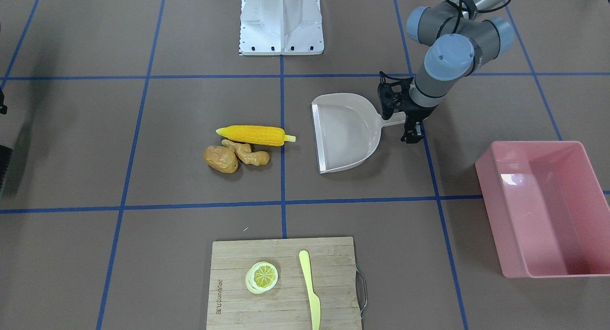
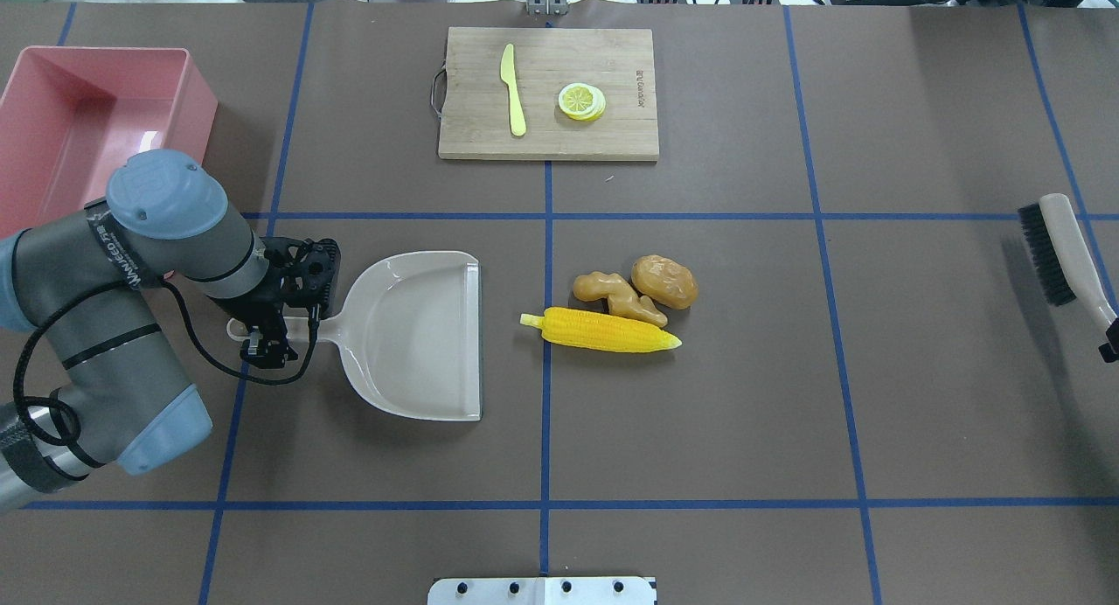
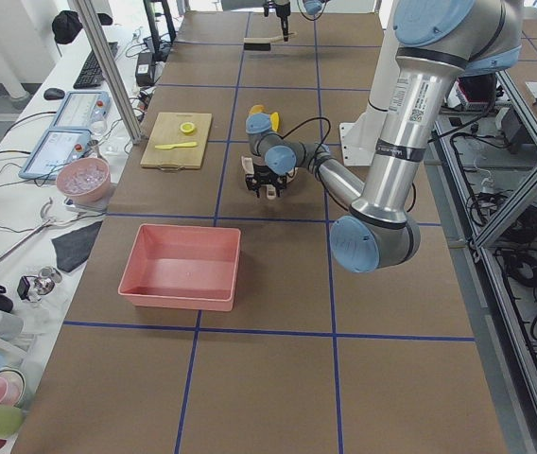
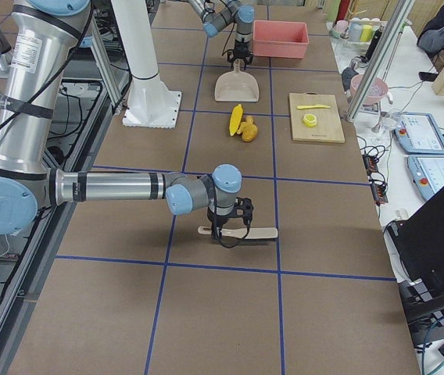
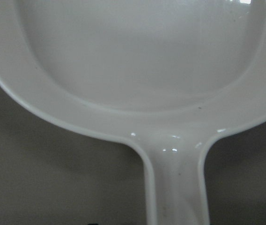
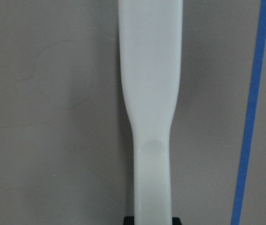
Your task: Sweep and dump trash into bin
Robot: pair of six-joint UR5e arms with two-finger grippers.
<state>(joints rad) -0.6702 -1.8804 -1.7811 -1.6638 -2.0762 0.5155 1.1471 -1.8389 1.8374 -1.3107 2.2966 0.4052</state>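
Left gripper: the left gripper (image 2: 269, 332) points straight down over the long handle (image 5: 175, 187) of a beige plastic dustpan (image 2: 411, 334), with a finger on either side. The fingers do not press on it yet.
Dustpan: it lies flat on the table. Its open mouth faces the trash, and its straight lip is just short of the middle blue line.
Right gripper: the right gripper (image 4: 227, 230) pinches the handle end of a beige hand brush with black bristles (image 2: 1062, 238). Its dark pads are tight on both sides. It is out by the table's right end.
Trash: yellow corn cob (image 2: 608, 330), knobbly tan ginger root (image 2: 616, 295) and brown potato (image 2: 664, 281) are bunched just past the middle line. The ginger touches the potato, and the corn lies alongside on the robot's side.
Bin: the pink rectangular plastic tub (image 2: 199, 98) sits at the far left corner, well apart from the trash. The dustpan is between the two.
Far edge: a wooden cutting board (image 2: 546, 137) carries a flat yellow plastic knife (image 2: 513, 89) and a lemon slice (image 2: 581, 100), set apart from each other.
Surface: the brown matted table (image 2: 787, 413) is ruled into large squares by blue tape. A white arm mount (image 1: 282, 20) stands at mid-edge on the robot's side.
Open room: broad brown mat stretches from the corn to the brush. A full row of squares runs along the robot's side.
Room: benches with tablets (image 3: 60, 147) and a pink bowl (image 3: 84, 180) lie beyond the far edge. Metal racks stand behind the robot.
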